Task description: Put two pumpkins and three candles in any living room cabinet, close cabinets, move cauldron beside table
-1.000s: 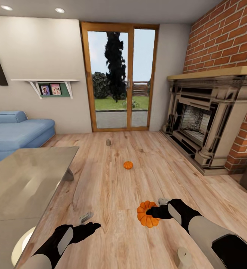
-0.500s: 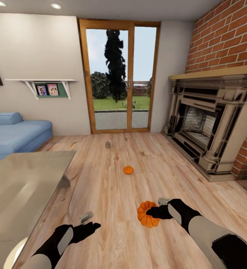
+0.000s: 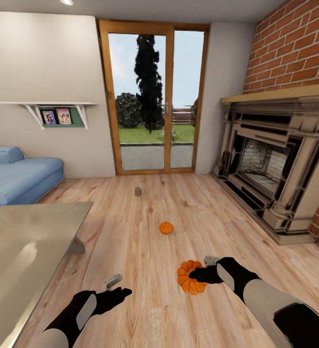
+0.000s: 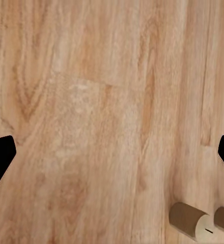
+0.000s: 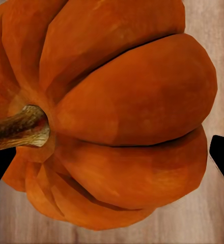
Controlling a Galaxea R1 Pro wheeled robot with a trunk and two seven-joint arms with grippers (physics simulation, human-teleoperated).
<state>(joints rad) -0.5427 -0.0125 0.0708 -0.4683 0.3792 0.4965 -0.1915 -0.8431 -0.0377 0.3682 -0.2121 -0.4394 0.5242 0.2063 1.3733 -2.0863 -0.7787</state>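
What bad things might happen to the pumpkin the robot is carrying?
The right end effector holds the pumpkin up over the wood floor; a weak grip might drop it and let it roll. The second pumpkin and a candle lie ahead, so driving forward could bump them.

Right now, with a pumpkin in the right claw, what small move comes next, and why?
Probably keep driving the base forward, toward the second pumpkin: the right claw seems shut on the near pumpkin, held above the floor, and the head view faces glass doors and a fireplace.
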